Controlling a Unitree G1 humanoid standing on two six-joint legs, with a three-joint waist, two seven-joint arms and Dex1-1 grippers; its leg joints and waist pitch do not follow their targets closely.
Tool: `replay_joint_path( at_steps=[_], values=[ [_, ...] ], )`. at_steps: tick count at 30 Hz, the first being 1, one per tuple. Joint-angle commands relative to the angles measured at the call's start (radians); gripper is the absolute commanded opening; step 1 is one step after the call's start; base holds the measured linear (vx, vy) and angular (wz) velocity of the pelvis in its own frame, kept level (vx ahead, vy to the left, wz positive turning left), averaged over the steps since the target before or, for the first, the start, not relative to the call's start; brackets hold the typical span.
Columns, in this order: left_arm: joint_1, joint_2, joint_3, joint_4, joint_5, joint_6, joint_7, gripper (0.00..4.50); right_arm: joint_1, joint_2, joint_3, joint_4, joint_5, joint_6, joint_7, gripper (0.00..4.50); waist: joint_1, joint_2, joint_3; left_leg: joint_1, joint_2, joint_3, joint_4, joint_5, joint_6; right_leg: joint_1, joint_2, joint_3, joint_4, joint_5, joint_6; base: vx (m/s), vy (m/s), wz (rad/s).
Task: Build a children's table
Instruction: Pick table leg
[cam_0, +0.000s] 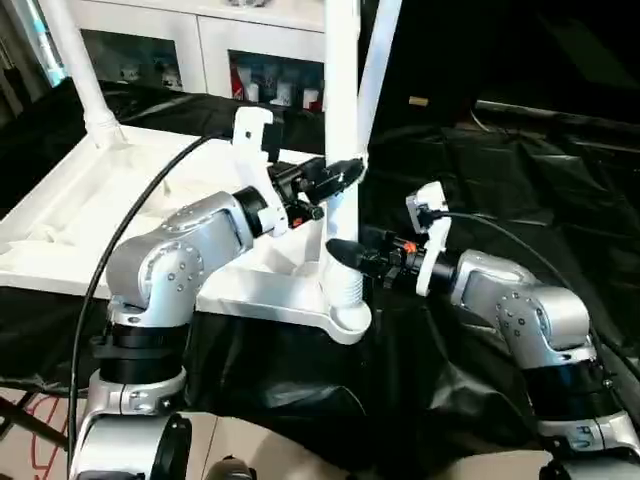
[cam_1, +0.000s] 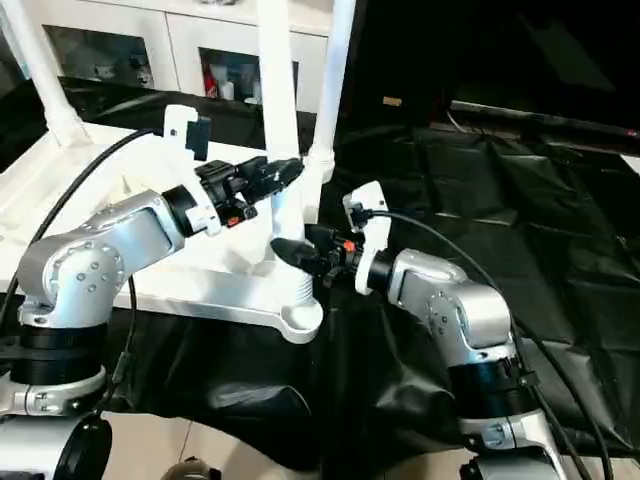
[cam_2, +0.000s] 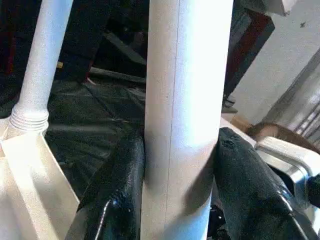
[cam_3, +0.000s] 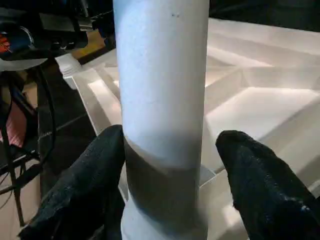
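Clamped on the near-corner leg — left gripper, both pads pressed to its sides. Lower, just above the threaded base, right gripper straddling the same leg, one finger apart from it. Leg upright on the upturned table top, its upper end cut off.

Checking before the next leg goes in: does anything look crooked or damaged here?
Nothing stands out. The tabletop lies underside up, and the near leg stands upright in its corner socket. The left gripper clamps it; the right gripper brackets it lower.
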Motion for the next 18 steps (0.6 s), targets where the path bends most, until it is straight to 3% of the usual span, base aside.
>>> replay_joint_path(
  at_steps=[1, 11, 15, 16, 18],
  values=[
    [-0.012, 0.001, -0.031, -0.048, 0.005, -0.007, -0.02, 1.81, -0.013, -0.021, 0.004, 0.02, -0.01, 0.034, -0.004, 3.21, 0.0, -0.001, -0.077, 0.008, 0.031, -0.007, -0.068, -0.18, -0.026, 0.055, -0.072, 0.055, -0.078, -0.368, -0.038, 0.0, 0.0, 0.0],
    [-0.011, 0.021, -0.067, -0.06, 0.007, -0.025, -0.078, 1.81, -0.014, -0.076, 0.033, 0.01, -0.002, 0.059, 0.081, 3.21, 0.001, -0.003, -0.076, 0.007, 0.03, -0.007, -0.067, -0.183, -0.024, 0.055, -0.072, 0.054, -0.08, -0.385, -0.031, 0.0, 0.0, 0.0],
    [-0.008, 0.035, -0.086, -0.077, -0.004, -0.022, -0.118, 1.81, -0.014, -0.089, 0.047, 0.013, -0.008, 0.053, 0.111, 3.21, 0.001, -0.002, -0.077, 0.007, 0.031, -0.007, -0.067, -0.179, -0.024, 0.055, -0.073, 0.054, -0.079, -0.378, -0.039, 0.0, 0.0, 0.0],
    [-0.007, 0.037, -0.091, -0.079, -0.006, -0.023, -0.127, 1.81, -0.013, -0.092, 0.049, 0.013, -0.006, 0.05, 0.121, 3.21, 0.001, 0.003, -0.077, 0.007, 0.032, -0.008, -0.067, -0.178, -0.025, 0.056, -0.073, 0.054, -0.077, -0.372, -0.044, 0.0, 0.0, 0.0],
    [-0.006, 0.04, -0.098, -0.081, -0.006, -0.024, -0.135, 1.81, -0.011, -0.096, 0.053, 0.01, -0.001, 0.051, 0.137, 3.21, 0.0, 0.0, -0.077, 0.009, 0.032, -0.007, -0.067, -0.187, -0.024, 0.055, -0.072, 0.054, -0.078, -0.374, -0.048, 0.0, 0.0, 0.0]
  ],
)
